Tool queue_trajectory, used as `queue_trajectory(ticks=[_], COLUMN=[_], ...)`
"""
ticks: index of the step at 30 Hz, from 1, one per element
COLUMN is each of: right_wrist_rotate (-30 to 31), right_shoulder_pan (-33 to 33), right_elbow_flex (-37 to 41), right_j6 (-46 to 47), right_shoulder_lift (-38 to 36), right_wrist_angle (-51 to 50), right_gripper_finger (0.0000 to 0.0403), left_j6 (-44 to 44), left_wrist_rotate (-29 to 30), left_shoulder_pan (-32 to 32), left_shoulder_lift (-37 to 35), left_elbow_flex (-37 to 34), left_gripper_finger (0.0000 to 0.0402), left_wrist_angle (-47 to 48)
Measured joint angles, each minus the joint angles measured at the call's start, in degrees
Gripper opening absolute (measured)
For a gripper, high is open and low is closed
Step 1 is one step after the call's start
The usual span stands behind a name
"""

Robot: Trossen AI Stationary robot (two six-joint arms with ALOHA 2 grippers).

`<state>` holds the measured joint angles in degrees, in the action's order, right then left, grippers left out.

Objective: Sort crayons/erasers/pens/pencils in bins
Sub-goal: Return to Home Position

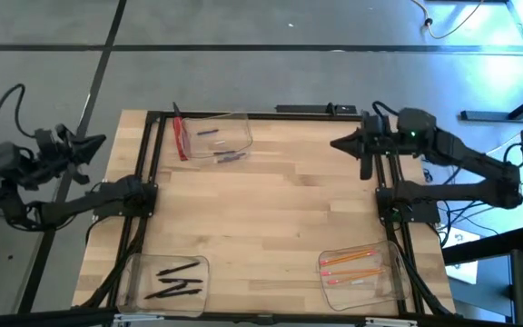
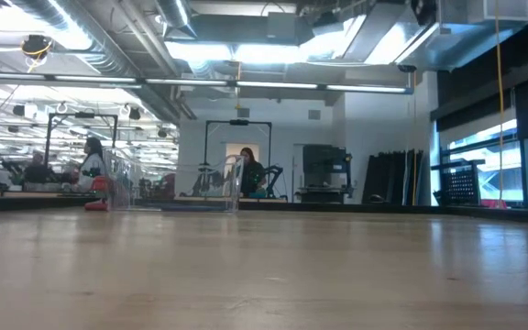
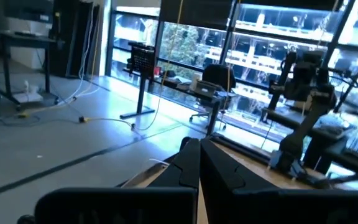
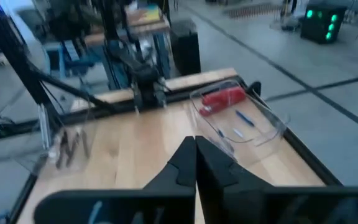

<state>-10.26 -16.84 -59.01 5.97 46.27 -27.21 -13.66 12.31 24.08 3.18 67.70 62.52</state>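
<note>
Overlapping pens (image 1: 178, 269), count unclear.

Beyond your wooden tabletop (image 2: 264, 275) you see an open workshop: grey floor (image 1: 243, 27) crossed by dark seams, bright strip lights (image 2: 273, 53) among ceiling ducts (image 2: 108, 41), tall windows (image 3: 272, 43), an office chair (image 3: 219, 78), and a seated person (image 2: 249, 174) far off.

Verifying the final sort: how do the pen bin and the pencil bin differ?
In the high view, the pen bin sits at the left of the table, and the pencil bin sits at its right. The pens are black and lie splayed. The pencils are orange and lie roughly parallel. Shared: both bins are clear shallow trays on the same edge of the table.
</note>
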Motion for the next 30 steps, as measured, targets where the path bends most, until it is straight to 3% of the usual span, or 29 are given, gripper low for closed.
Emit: queue_trajectory(ticks=[7, 16, 27, 30], right_wrist_rotate=[-0.1, -0.4, -0.4, -0.3], right_shoulder_pan=[0.0, 0.0, 0.0, 0.0], right_elbow_flex=[16.1, 33.0, 38.8, 38.9], right_j6=[5.3, 7.3, 4.3, 3.1], right_shoulder_lift=[-12.1, -27.3, -46.3, -45.9], right_wrist_angle=[12.5, 26.6, 25.5, 24.0], right_gripper_finger=[0.0001, 0.0001, 0.0001, 0.0001], left_j6=[3.3, 4.8, 5.8, 6.8], left_wrist_rotate=[-2.3, -9.5, -12.4, -14.0], left_shoulder_pan=[-0.1, -0.1, -0.1, -0.1], left_shoulder_lift=[-2.7, -2.8, -2.8, -2.8], left_elbow_flex=[-3.7, -10.6, -22.5, -26.3], left_gripper_finger=[0.0, 0.0, 0.0, 0.0], left_wrist_angle=[-0.2, -11.1, -21.8, -28.2])
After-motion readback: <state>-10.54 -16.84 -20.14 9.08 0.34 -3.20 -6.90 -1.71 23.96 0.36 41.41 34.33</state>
